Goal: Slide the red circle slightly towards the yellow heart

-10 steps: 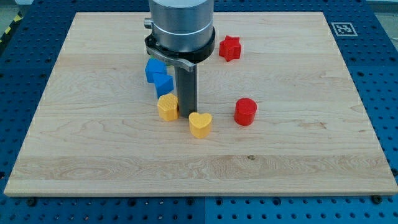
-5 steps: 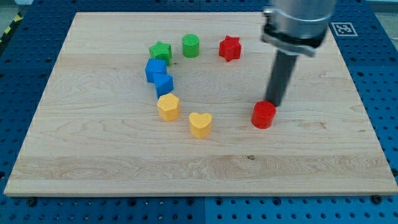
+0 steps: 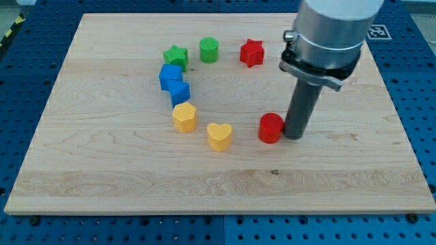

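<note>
Camera view shows you a wooden board (image 3: 102,170) with my tip (image 3: 294,137) planted on its right half, touching or just beside the right side of the red circle (image 3: 270,128) — you cannot quite see a gap. The rod has no jaws, so it grips nothing; it only stands against the block. To the view's left of the red circle, near but apart, you see the yellow heart (image 3: 219,136), with a second yellow block (image 3: 184,116) further left and slightly higher. Above that sit two blue blocks (image 3: 174,83) touching each other, then a green star (image 3: 176,56), a green cylinder (image 3: 209,50) and a red star (image 3: 252,52) — all arranged in a loose arc toward the view's top
</note>
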